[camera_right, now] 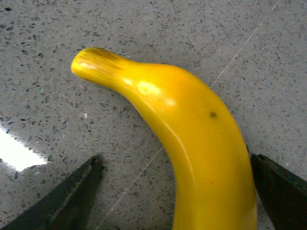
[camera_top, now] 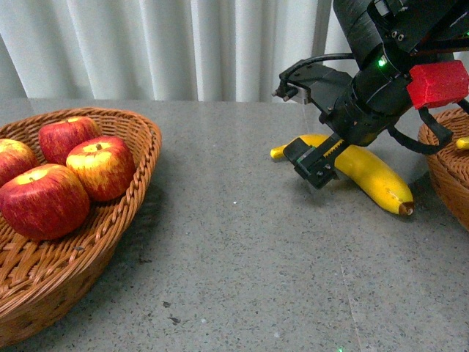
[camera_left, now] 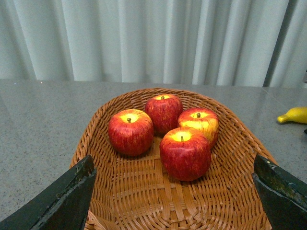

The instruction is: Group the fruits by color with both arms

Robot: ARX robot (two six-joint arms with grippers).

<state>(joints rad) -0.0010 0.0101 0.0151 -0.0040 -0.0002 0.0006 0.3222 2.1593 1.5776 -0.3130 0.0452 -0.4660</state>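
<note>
Your right gripper is hanging open around the banana, jaws straddling it. Your left gripper is hovering open above four apples in the basket.

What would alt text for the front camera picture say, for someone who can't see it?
A black robot arm's right gripper hangs open over a yellow banana lying on a grey speckled table. At the left, a wicker basket holds four red apples; the edge of a second basket shows at the right, before white curtains.
</note>
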